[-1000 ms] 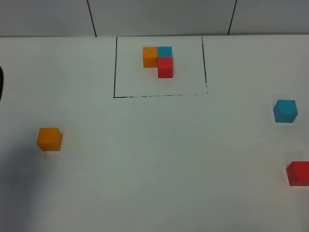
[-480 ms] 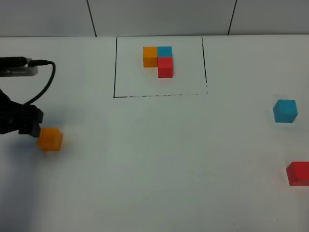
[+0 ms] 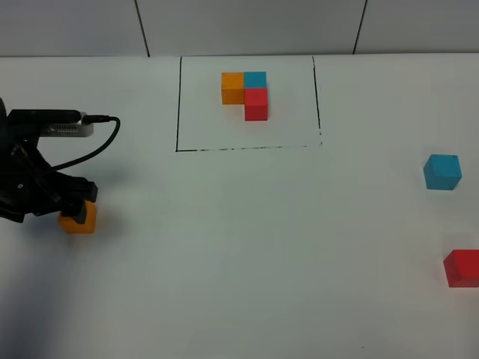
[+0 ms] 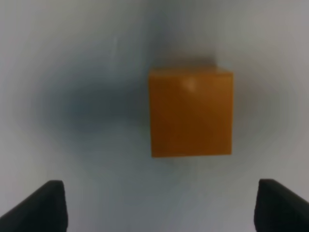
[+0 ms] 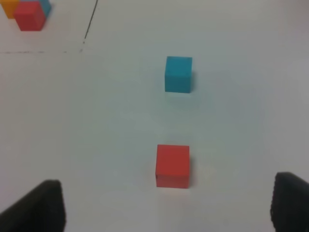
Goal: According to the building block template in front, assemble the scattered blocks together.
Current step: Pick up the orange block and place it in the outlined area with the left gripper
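The building block template [image 3: 244, 93] is an L of orange, cyan-blue and red cubes inside a black-line rectangle at the back middle; it also shows in the right wrist view [image 5: 26, 12]. The scattered orange cube [image 3: 79, 218] lies at the left. My left gripper [image 3: 73, 203] hangs over it, open; in the left wrist view the orange cube [image 4: 190, 113] lies ahead of the open gripper [image 4: 161, 208]. The scattered cyan-blue cube [image 3: 441, 172] and red cube [image 3: 461, 268] lie at the right. My right gripper [image 5: 164, 205] is open, short of the red cube [image 5: 172, 165] and the cyan-blue cube [image 5: 178, 73].
The white table [image 3: 247, 247] is bare between the left and right cubes. A black cable [image 3: 97, 146] loops from the left arm's camera mount. The table's back edge meets a grey panelled wall [image 3: 247, 26].
My left arm has come in from the left edge and moved right, and its gripper now stands over the orange cube. The cubes have not moved.
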Controlling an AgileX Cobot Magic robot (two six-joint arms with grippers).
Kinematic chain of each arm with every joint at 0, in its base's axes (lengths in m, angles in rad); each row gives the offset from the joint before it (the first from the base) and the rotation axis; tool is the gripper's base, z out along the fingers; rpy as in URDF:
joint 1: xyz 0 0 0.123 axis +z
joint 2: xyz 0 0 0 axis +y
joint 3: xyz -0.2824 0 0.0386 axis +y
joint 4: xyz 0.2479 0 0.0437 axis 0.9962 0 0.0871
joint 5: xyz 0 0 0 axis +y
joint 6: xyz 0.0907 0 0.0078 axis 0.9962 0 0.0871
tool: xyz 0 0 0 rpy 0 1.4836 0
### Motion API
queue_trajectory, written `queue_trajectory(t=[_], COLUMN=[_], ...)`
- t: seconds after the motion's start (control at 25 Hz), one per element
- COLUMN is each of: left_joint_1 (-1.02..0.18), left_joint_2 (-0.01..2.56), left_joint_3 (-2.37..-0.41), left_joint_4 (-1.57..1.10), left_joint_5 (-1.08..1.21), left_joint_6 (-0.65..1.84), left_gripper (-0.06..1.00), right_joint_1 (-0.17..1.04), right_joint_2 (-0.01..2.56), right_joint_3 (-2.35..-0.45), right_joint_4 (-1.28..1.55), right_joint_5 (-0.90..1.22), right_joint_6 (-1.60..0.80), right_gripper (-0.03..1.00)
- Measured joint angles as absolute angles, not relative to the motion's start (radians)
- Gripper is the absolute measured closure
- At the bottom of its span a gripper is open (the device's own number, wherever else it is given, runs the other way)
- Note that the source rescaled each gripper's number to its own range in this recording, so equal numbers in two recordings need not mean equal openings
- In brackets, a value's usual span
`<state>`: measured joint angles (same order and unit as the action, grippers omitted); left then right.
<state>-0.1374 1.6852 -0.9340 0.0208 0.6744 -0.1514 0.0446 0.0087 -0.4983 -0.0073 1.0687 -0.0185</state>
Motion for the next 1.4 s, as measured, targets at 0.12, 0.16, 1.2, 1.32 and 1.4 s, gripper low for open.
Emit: queue_trajectory(t=[0.12,0.16,1.2,1.32,1.4], left_joint_1=[-0.137,-0.138,-0.138,-0.144,-0.162], left_joint_2=[1.713,1.722,1.845,1.843,1.839], left_joint_3=[-0.936,-0.935,-0.957,-0.965,-0.986], left_joint_4=[0.000,0.000,-0.005,0.000,0.000], left_joint_5=[0.638,0.628,0.549,0.562,0.591], left_joint_6=[-0.152,-0.152,-0.153,-0.121,-0.048], left_gripper=[-0.06,-0.06,0.94,0.94,0.94], right_joint_1=[0.045,0.045,0.045,0.045,0.045], right_joint_2=[0.009,0.009,0.009,0.009,0.009], right_joint_3=[-0.498,-0.498,-0.498,-0.498,-0.498], right_joint_4=[-0.007,-0.007,-0.007,-0.007,-0.007], right_joint_5=[1.069,1.069,1.069,1.069,1.069], right_joint_6=[-0.019,-0.019,-0.019,-0.019,-0.019], right_gripper=[0.23,0.23,0.23,0.23,0.23])
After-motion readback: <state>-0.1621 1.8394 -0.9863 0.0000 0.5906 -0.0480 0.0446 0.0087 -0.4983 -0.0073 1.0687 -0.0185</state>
